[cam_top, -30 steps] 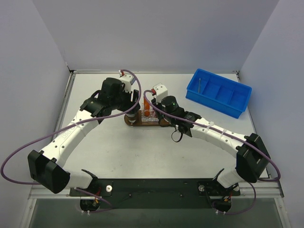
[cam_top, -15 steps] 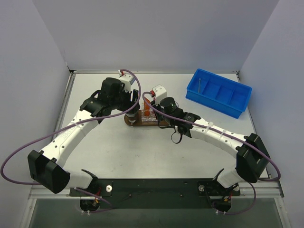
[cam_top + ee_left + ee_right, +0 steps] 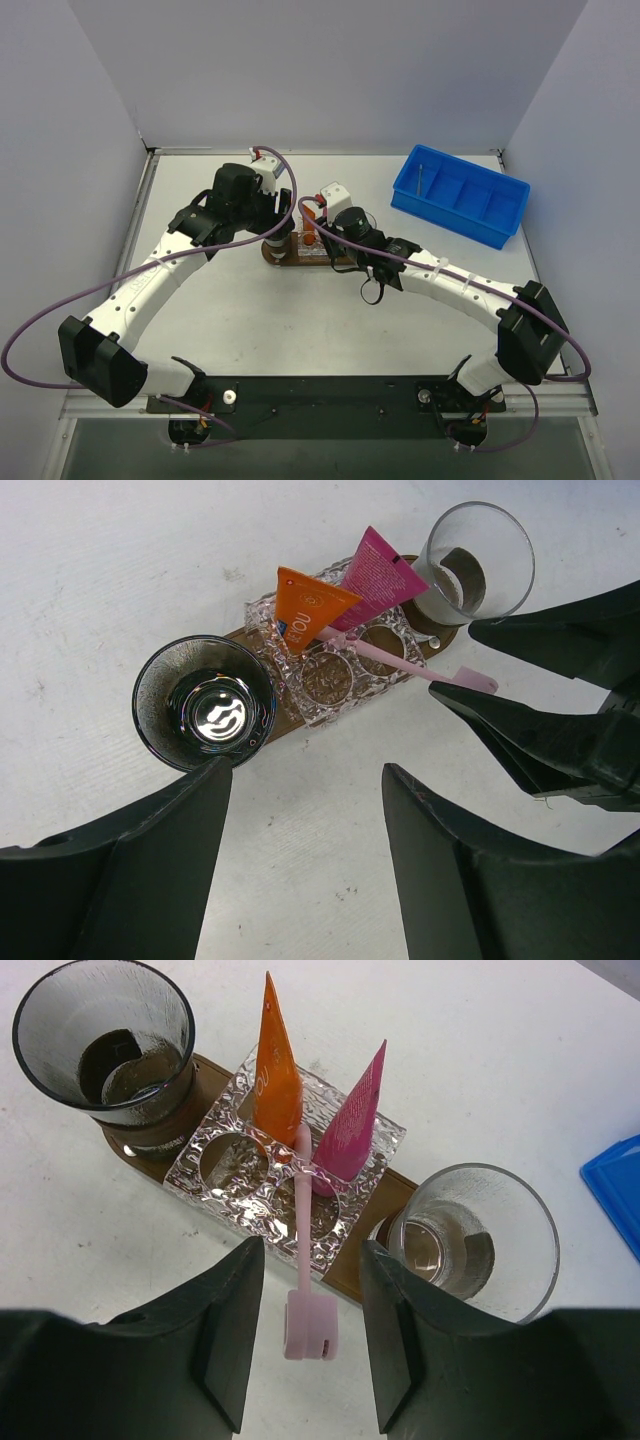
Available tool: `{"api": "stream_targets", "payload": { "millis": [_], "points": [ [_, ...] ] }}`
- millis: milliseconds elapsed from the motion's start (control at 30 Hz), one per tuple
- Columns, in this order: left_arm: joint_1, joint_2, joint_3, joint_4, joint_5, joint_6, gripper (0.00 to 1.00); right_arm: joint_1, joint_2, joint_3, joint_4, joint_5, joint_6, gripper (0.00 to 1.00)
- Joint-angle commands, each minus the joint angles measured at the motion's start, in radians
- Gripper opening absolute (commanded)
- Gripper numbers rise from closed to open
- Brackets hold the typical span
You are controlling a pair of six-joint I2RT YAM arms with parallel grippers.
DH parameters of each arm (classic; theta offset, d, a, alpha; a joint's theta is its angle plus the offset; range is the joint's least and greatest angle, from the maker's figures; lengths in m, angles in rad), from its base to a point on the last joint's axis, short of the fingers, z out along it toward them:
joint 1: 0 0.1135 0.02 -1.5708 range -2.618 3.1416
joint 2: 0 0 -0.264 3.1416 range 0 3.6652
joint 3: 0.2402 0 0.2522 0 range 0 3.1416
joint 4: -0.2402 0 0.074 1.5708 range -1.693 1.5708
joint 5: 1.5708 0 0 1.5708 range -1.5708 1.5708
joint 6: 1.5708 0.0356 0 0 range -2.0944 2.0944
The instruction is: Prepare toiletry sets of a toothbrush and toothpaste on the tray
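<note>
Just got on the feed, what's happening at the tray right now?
Both arms hover over the tray, which carries a clear holder between a dark glass and a clear glass. The orange tube and magenta tube stand in the holder; the toothbrush leans in one of its holes. The right claw is open, fingers either side of the brush head, not touching. The left claw hangs open by the dark glass, empty.

Bright, even light from overhead, only faint soft shadows on the white table (image 3: pixel 250 320). Wrist views are sharp: the toothbrush (image 3: pixel 303 1250) reads crisp, while glare sparkles off the crinkled holder (image 3: pixel 230 1120) and the dark glass (image 3: pixel 205 715).
</note>
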Motion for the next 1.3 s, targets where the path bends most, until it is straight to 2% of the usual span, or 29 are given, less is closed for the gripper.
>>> {"api": "stream_targets", "payload": {
  "millis": [0, 300, 433, 567, 700, 800, 933, 1133, 1267],
  "points": [
    [0.007, -0.005, 0.034, 0.013, 0.007, -0.001, 0.72, 0.008, -0.007, 0.047, -0.005, 0.028, 0.009, 0.40],
    [0.014, -0.020, 0.035, 0.010, -0.021, -0.001, 0.72, -0.003, -0.103, 0.107, -0.055, 0.063, 0.050, 0.43],
    [0.031, -0.026, 0.027, 0.014, -0.019, -0.005, 0.72, -0.050, -0.148, 0.145, -0.100, 0.060, 0.079, 0.43],
    [0.040, -0.032, 0.028, 0.020, -0.015, -0.009, 0.71, -0.162, -0.163, 0.226, -0.254, 0.003, 0.082, 0.41],
    [0.083, -0.068, -0.009, 0.066, -0.009, -0.036, 0.71, -0.377, -0.172, 0.315, -0.391, -0.151, 0.098, 0.40],
    [0.128, -0.098, -0.055, 0.109, 0.008, -0.081, 0.71, -0.499, -0.117, 0.412, -0.509, -0.257, 0.116, 0.39],
    [0.186, -0.118, -0.086, 0.146, 0.014, -0.114, 0.71, -0.599, -0.018, 0.525, -0.617, -0.337, 0.130, 0.37],
    [0.221, -0.080, -0.074, 0.189, 0.017, -0.121, 0.71, -0.698, 0.197, 0.718, -0.704, -0.420, 0.191, 0.30],
    [0.231, -0.027, -0.025, 0.194, 0.011, -0.101, 0.71, -0.736, 0.317, 0.811, -0.713, -0.422, 0.204, 0.28]
  ]
}}
